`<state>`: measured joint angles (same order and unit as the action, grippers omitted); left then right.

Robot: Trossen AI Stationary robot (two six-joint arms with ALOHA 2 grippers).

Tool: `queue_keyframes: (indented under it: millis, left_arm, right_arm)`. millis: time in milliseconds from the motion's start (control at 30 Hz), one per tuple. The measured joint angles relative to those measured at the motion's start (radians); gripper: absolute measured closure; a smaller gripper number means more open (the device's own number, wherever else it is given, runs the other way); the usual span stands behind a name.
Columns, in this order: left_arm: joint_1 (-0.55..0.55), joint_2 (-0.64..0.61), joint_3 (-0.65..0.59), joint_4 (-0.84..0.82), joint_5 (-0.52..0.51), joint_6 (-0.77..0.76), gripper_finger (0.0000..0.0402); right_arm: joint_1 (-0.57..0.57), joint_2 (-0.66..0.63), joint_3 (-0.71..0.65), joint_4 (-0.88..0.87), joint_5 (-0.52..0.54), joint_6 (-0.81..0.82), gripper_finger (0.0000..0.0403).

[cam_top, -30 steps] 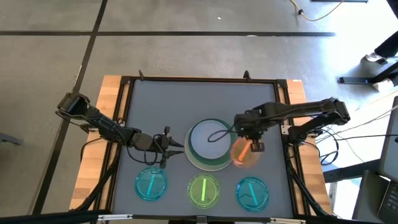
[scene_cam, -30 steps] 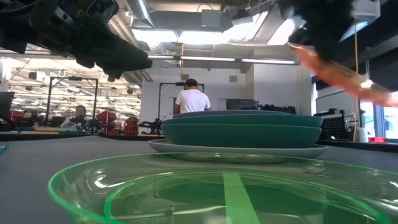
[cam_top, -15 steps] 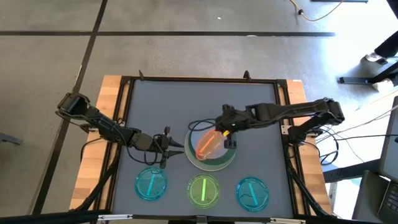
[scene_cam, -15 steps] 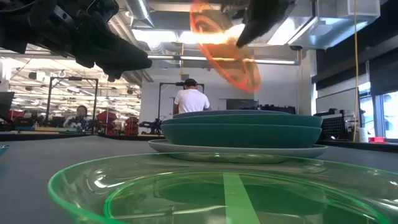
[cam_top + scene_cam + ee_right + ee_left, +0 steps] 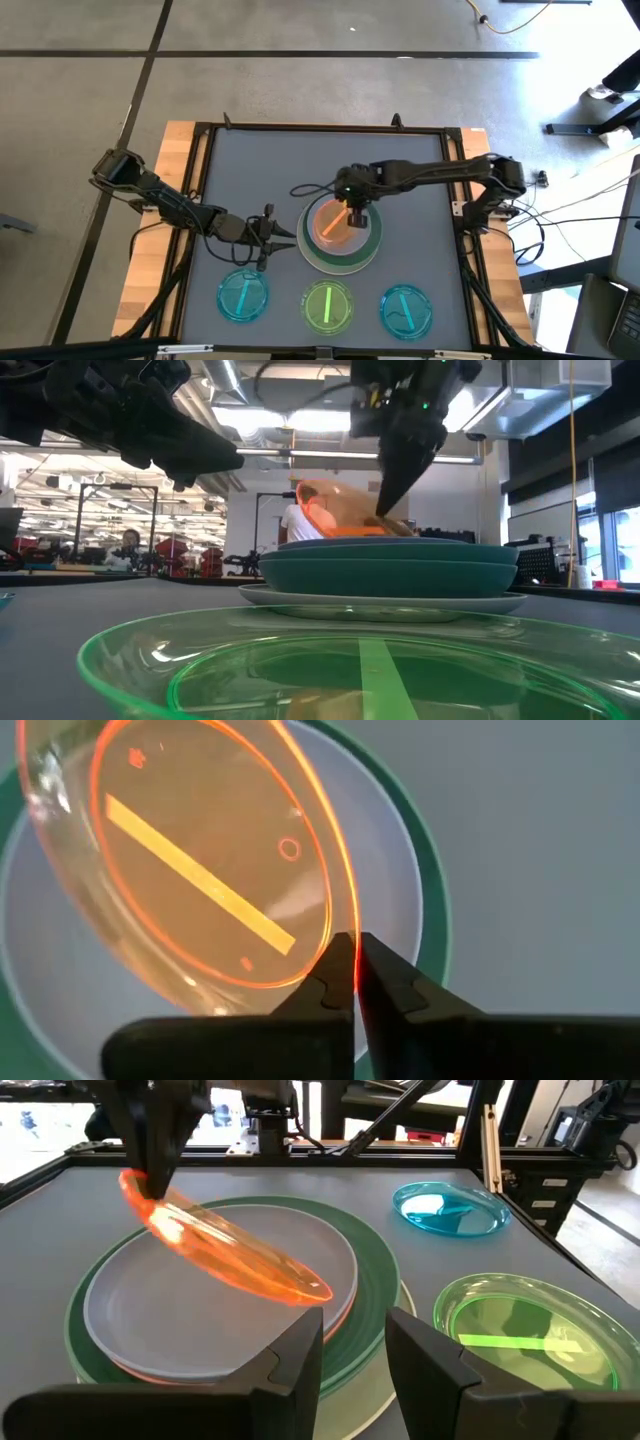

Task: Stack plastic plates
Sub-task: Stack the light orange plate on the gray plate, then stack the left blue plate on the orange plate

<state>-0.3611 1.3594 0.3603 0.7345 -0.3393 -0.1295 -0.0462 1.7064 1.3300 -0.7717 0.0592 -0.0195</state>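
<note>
A stack of large plates (image 5: 366, 254) stands at the table's middle, a pale blue plate (image 5: 190, 1330) on top, teal ones below and a cream one (image 5: 300, 598) at the bottom. My right gripper (image 5: 351, 206) is over the stack's far side, shut on the translucent orange plate (image 5: 333, 222), which is tilted over the stack. My left gripper (image 5: 272, 233) is open and empty just left of the stack, fingers toward it. Two cyan plates (image 5: 243, 296) (image 5: 406, 309) and a bright green plate (image 5: 327, 306) lie along the near edge. My right gripper pinches the orange plate's rim (image 5: 347, 938) between its two fingertips, at the plate's far right edge. The fingers come from above, slanting down. The plate is tilted, its held edge (image 5: 138, 1184) up and its opposite edge (image 5: 308, 1288) down on the pale blue plate.
The bright green plate (image 5: 360, 660) fills the low view's foreground. A black frame (image 5: 205, 170) borders the grey table. People (image 5: 308, 518) show in the room behind the table. Free grey surface lies at the far half of the table.
My right gripper has carried the orange plate from the stack's right side toward the table's left and over the stack, then down. The plate tipped steeply on the way; now its low edge sits on the top plate.
</note>
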Motion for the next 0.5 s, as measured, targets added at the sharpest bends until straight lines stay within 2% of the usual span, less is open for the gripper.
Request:
queue_keyframes:
  millis: [133,300,500]
  left_arm:
    - [0.0,0.0,0.0,0.0,0.0,0.0,0.0297]
    - [0.0,0.0,0.0,-0.008,0.001,-0.024,0.0297]
    - [0.003,0.0,0.0,-0.076,0.042,-0.025,0.0297]
  right_arm:
    - [-0.003,0.025,0.0,-0.02,0.001,0.02,0.0373]
    - [0.0,0.034,0.0,-0.024,-0.002,0.02,0.0296]
    - [0.03,0.01,-0.02,-0.022,-0.107,0.046,0.0233]
